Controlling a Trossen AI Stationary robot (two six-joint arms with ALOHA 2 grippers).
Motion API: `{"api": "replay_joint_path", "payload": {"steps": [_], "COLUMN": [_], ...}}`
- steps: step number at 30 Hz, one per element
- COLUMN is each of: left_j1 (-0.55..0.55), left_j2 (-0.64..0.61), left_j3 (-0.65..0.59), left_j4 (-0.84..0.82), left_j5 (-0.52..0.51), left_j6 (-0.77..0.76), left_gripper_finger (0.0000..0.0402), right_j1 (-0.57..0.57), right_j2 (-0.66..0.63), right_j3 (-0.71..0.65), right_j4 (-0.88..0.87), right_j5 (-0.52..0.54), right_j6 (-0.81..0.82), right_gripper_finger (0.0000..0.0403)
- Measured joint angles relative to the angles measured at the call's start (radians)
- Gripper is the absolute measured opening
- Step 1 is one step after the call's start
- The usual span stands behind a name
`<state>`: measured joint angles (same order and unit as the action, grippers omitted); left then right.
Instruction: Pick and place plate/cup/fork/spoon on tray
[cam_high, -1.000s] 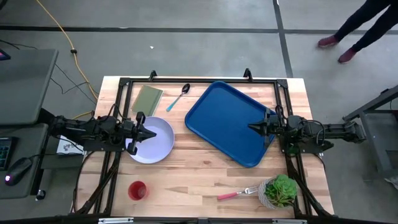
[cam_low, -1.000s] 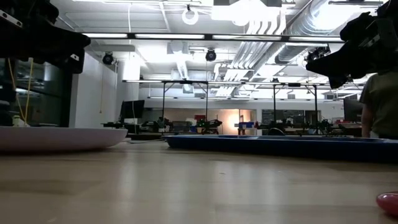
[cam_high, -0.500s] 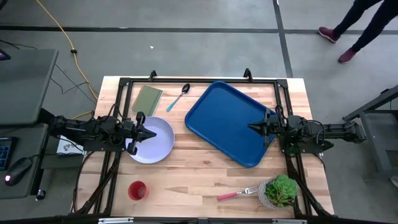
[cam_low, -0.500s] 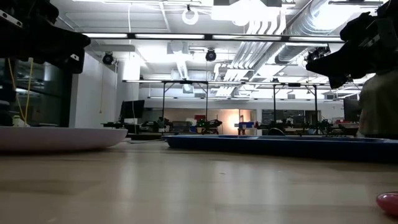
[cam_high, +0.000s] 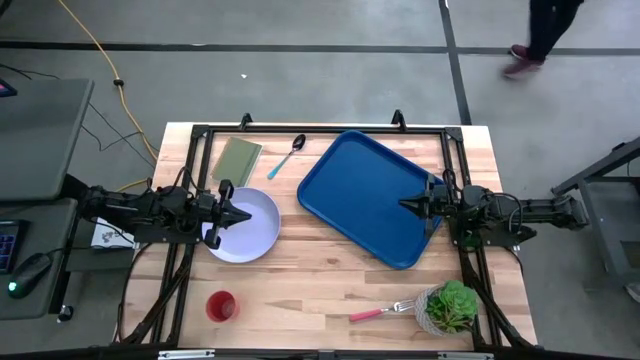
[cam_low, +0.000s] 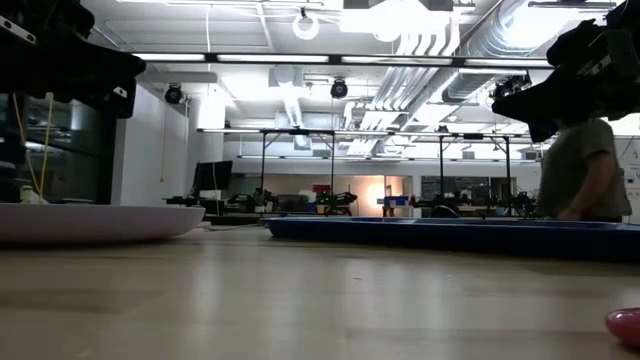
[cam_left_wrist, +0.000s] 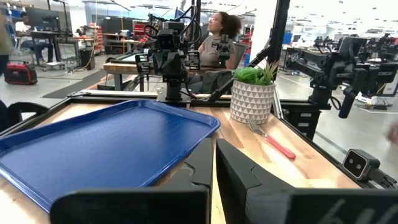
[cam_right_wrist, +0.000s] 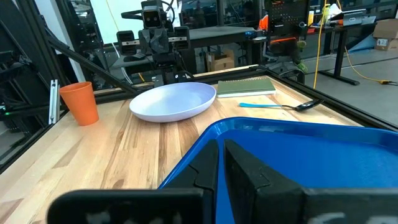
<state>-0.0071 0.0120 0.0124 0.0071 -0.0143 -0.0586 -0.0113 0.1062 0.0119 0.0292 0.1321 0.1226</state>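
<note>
Grippers first: your left gripper is clenched on nothing, poised above the plate, and your right gripper is likewise closed and empty over the 3 o'clock rim of the tray. Taking the table's centre as your dial, the plate sits at 9 o'clock, the tray at about 2 o'clock, empty. You'll find the spoon at 11 o'clock beside an olive-green rectangle, the cup upright at 7 o'clock, and the fork at 5 o'clock, its tines next to a potted plant.
</note>
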Motion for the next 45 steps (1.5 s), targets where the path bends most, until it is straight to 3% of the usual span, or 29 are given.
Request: {"api": "replay_joint_path", "payload": {"steps": [18,22,25,28,30,34,37,45], "left_j1": [0.000,0.000,0.000,0.000,0.000,0.000,0.000,0.000], "left_j2": [0.000,0.000,0.000,0.000,0.000,0.000,0.000,0.000], "left_j3": [0.000,0.000,0.000,0.000,0.000,0.000,0.000,0.000], "left_j4": [0.000,0.000,0.000,0.000,0.000,0.000,0.000,0.000], "left_j5": [0.000,0.000,0.000,0.000,0.000,0.000,0.000,0.000], "left_j6": [0.002,0.001,0.000,0.000,0.001,0.001,0.000,0.000], "left_gripper_finger": [0.0001,0.0001,0.0001,0.0001,0.0001,0.0001,0.0001,0.0001], "right_j1": [0.000,0.000,0.000,0.000,0.000,-0.011,-0.025,-0.035], "right_j2": [0.001,0.002,0.040,0.153,0.254,0.462,0.589,0.754], "right_j3": [0.000,0.000,0.000,0.000,0.011,0.100,0.178,0.339], "right_j4": [0.036,0.323,0.572,0.782,0.828,0.774,0.667,0.399], "right_j5": [0.005,0.059,0.017,-0.033,-0.026,0.066,0.078,0.098], "right_j6": [0.045,0.117,0.100,0.078,0.059,0.063,0.082,0.116], "right_gripper_finger": [0.0018,0.0018,0.0018,0.0018,0.0018,0.0021,0.0031,0.0093]}}
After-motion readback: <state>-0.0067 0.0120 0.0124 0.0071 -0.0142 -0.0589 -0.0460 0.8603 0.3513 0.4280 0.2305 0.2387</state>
